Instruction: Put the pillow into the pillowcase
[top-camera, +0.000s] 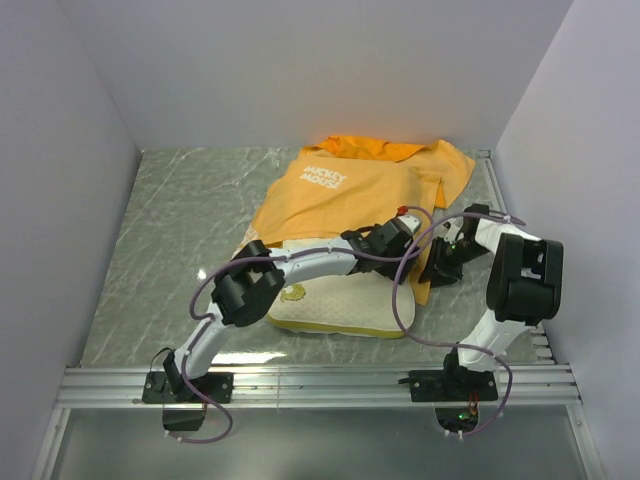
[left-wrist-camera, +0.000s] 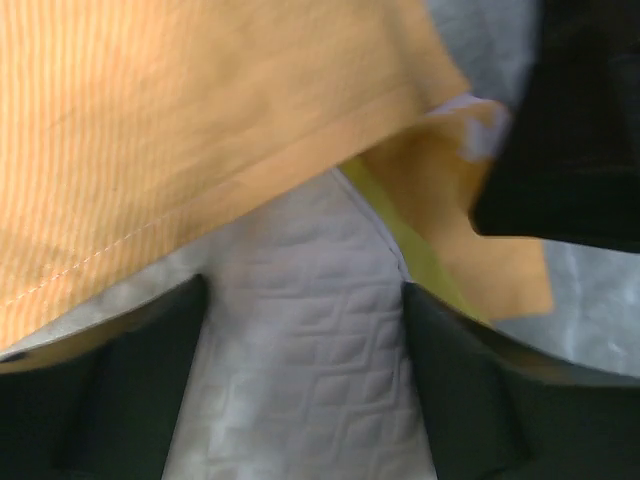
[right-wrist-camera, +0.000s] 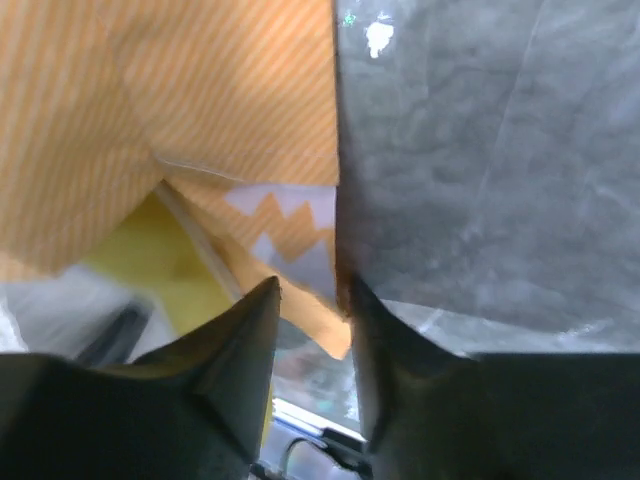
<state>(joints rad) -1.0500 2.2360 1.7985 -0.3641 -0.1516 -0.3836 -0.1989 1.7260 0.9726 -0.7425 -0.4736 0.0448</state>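
The left arm (top-camera: 300, 262) stretched low across the pillow (top-camera: 340, 305), the left gripper (left-wrist-camera: 305, 290) spread wide above its quilted top. The right arm (top-camera: 520, 280) bent inward, the right gripper (right-wrist-camera: 312, 287) narrowed around the hem of the pillowcase (top-camera: 340, 190); I couldn't tell if it pinched. The pillow's far end lay under the pillowcase.

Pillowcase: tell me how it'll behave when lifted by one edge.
The pillowcase will probably be floppy: it lies rumpled and folded on the table. It is likely light, since it looks like thin stitched fabric. It may drag across the pillow it overlaps rather than lift cleanly.
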